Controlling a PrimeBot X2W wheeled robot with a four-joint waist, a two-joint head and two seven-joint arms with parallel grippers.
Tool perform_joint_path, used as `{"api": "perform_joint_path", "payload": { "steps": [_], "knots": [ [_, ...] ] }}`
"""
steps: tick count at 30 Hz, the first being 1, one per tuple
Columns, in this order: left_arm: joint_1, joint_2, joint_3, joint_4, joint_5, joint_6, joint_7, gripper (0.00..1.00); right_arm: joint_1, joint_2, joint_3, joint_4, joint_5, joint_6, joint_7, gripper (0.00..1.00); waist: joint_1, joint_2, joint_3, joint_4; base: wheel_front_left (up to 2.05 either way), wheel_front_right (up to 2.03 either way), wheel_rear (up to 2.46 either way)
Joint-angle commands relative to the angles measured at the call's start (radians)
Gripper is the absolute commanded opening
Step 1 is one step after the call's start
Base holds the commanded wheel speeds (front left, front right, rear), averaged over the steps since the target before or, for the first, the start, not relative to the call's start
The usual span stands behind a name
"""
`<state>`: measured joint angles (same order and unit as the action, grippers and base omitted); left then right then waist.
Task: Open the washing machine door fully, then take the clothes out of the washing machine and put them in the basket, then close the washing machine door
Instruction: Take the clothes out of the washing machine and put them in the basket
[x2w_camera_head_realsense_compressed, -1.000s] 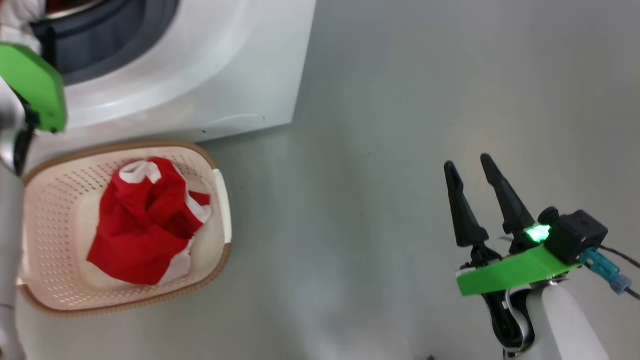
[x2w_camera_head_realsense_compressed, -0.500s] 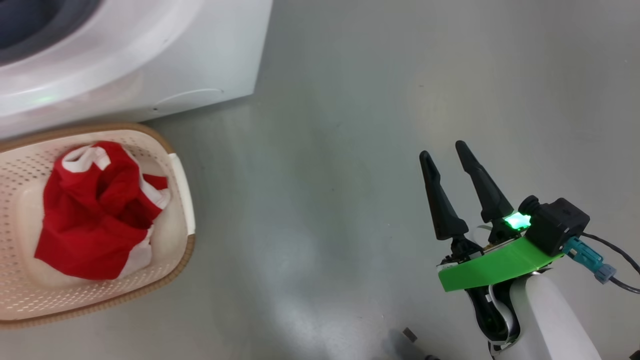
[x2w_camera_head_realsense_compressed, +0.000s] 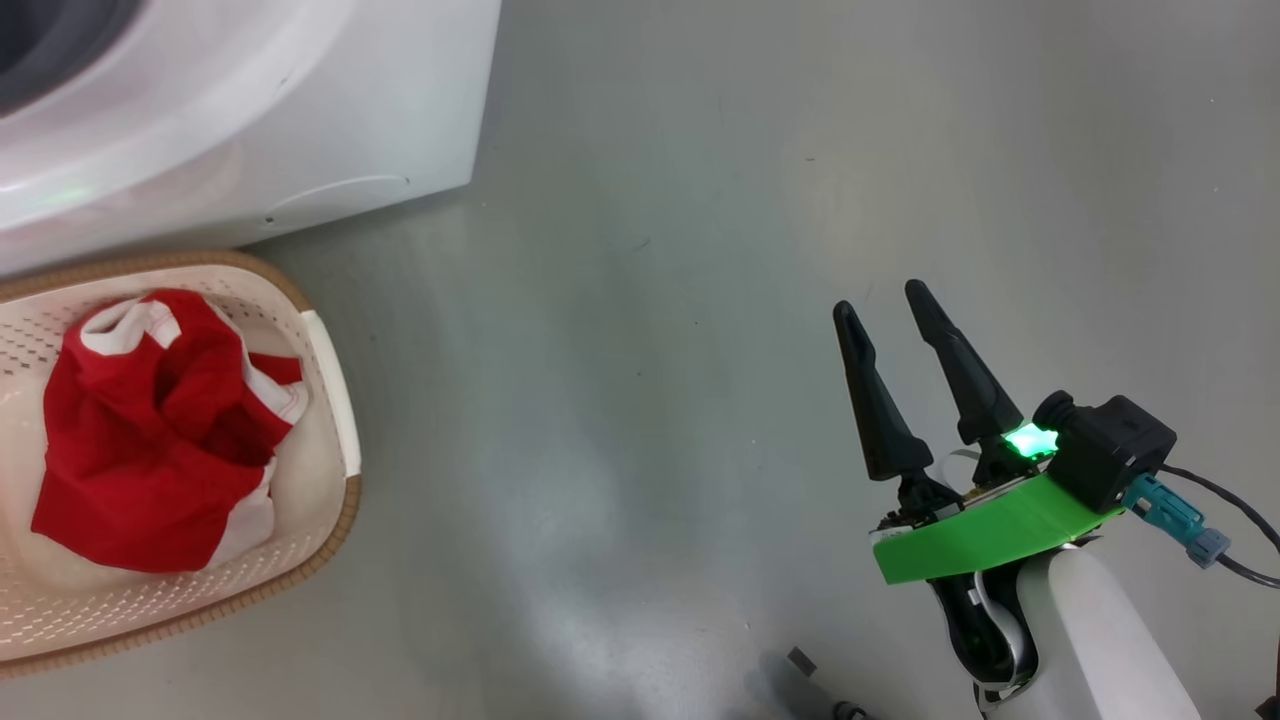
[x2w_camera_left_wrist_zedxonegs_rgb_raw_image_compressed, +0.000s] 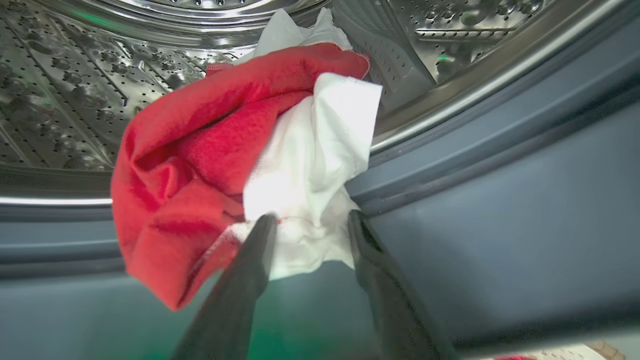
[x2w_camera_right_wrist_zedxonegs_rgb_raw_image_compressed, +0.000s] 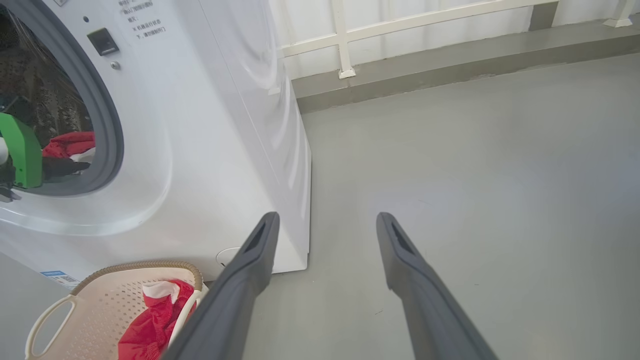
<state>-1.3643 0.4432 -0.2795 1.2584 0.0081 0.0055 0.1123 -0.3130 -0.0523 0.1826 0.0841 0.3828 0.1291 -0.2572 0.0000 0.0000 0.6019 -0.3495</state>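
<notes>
The basket (x2w_camera_head_realsense_compressed: 343, 505) sits at the foot of the washing machine (x2w_camera_head_realsense_compressed: 250, 130), with one red garment (x2w_camera_head_realsense_compressed: 150, 430) already in it. Inside the drum (x2w_camera_left_wrist_zedxonegs_rgb_raw_image_compressed: 60, 75), the left gripper (x2w_camera_left_wrist_zedxonegs_rgb_raw_image_compressed: 311, 220) has the clothes (x2w_camera_left_wrist_zedxonegs_rgb_raw_image_compressed: 200, 165) dead ahead. They are a red-and-white bundle slumped on the drum's front lip, its white fold between the parted fingers and touching both. Whether it is clamped I cannot tell, and the bundle hides anything behind it. The right gripper (x2w_camera_head_realsense_compressed: 882, 300), jaws wide and empty, hangs over the floor (x2w_camera_head_realsense_compressed: 650, 400), well apart.

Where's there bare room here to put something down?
The floor between machine, basket and right gripper lies bare. The basket has some room beside its clothes. The drum mouth is crowded: left gripper and a garment.
</notes>
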Motion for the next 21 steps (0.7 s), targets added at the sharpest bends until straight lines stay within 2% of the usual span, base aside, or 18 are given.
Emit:
{"api": "perform_joint_path", "payload": {
  "steps": [1, 6, 12, 21],
  "knots": [
    [-0.023, 0.047, 0.005, -0.01, 0.002, 0.013, -0.017, 0.0, 0.002, 0.002, 0.018, -0.024, 0.007, 0.002, -0.005, 1.0, 0.0, 0.0, -0.007, 0.004, 0.0, 0.0, 0.0],
    [-0.009, 0.042, -0.004, 0.002, -0.004, 0.017, -0.05, 0.0, 0.003, 0.002, 0.019, -0.021, 0.0, 0.002, -0.005, 1.0, 0.0, 0.0, -0.026, 0.009, 0.0, 0.0, 0.0],
    [0.006, 0.012, 0.03, 0.006, -0.059, 0.004, -0.12, 0.0, 0.011, 0.002, 0.012, -0.014, -0.007, 0.002, -0.005, 1.0, 0.0, 0.0, -0.053, 0.024, 0.0, 0.0, 0.0],
    [0.09, -0.045, 0.144, -0.019, -0.216, -0.073, -0.345, 0.0, 0.04, 0.002, -0.009, 0.004, -0.032, 0.002, -0.005, 1.0, 0.0, 0.0, -0.149, 0.059, 0.0, 0.0, 0.0]
  ]
}}
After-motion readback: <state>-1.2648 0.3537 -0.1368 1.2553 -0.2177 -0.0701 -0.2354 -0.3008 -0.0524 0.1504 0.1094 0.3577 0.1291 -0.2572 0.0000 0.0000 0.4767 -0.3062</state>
